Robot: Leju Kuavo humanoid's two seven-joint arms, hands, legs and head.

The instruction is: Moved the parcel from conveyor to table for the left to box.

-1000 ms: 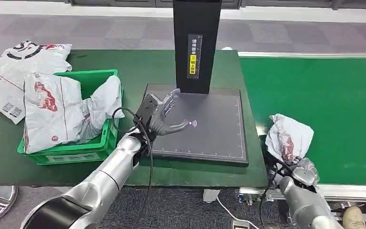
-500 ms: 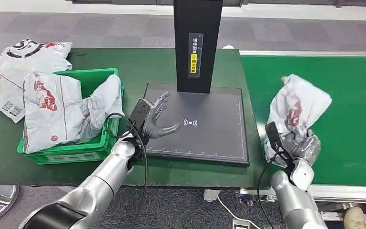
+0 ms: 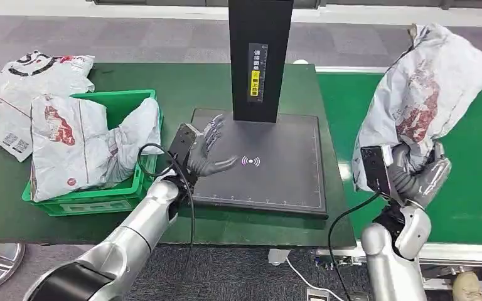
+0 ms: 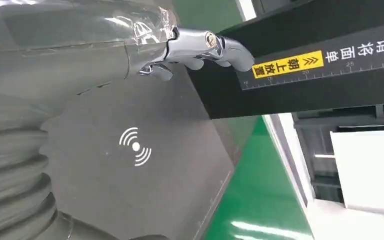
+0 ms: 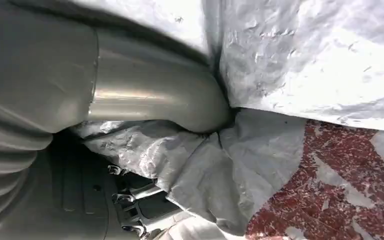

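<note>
Robot lifting a parcel above a green conveyor.
At lower right, the right robot hand (image 3: 414, 179) grips a crumpled grey parcel (image 3: 423, 88) held high; the left robot hand (image 3: 202, 150), fingers spread and empty, hovers mid-frame over the black scanner pad (image 3: 276, 169) on the bench (image 3: 182, 88).

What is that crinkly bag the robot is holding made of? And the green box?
The parcel in the right hand looks like thin, slightly shiny plastic film: it wrinkles and folds. The green crate looks like hard moulded plastic, with stiff, straight, smooth walls.
</note>
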